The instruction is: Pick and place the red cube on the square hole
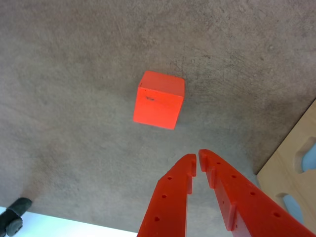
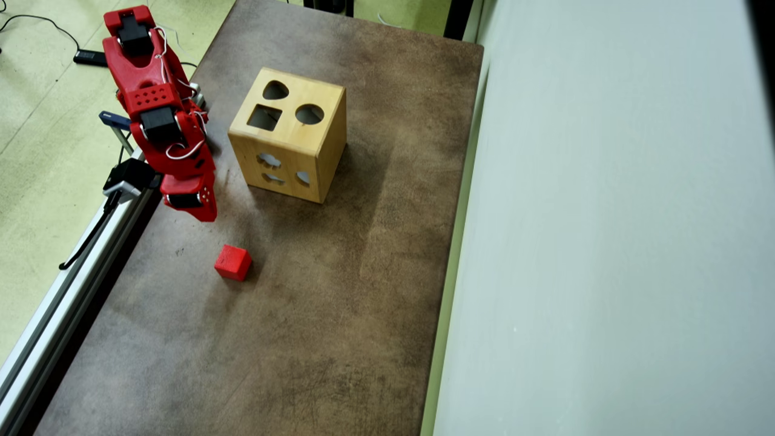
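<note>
Red cube (image 1: pixel 159 100), centre of wrist view: prob. light, rigid, matte; grip opp. flat faces w/ pincer (image 1: pixel 197 159), tips nearly pressed together.

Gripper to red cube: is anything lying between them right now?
Nothing. In the wrist view only bare brown tabletop separates the gripper from the red cube; the overhead view agrees.

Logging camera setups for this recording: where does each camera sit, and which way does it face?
Wrist view: rides on the arm, looking down past the nearly shut gripper at the red cube on the table.
Overhead view: fixed above, looking down on the table, the wooden box and the whole red arm.
Shared: cube, box, gripper, table.
</note>
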You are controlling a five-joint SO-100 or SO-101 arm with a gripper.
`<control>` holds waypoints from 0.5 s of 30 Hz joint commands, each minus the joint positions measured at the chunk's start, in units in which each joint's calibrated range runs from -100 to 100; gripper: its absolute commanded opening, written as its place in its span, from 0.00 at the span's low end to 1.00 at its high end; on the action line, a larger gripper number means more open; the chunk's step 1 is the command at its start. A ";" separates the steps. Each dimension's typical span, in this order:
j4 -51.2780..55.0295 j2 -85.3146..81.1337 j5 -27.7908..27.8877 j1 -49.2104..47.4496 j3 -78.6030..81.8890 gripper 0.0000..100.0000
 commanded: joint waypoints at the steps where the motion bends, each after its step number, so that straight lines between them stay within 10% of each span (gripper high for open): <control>1: 0.34 -0.29 -2.54 -0.25 -0.83 0.05; 15: 0.50 -0.21 -5.08 -0.33 -0.38 0.54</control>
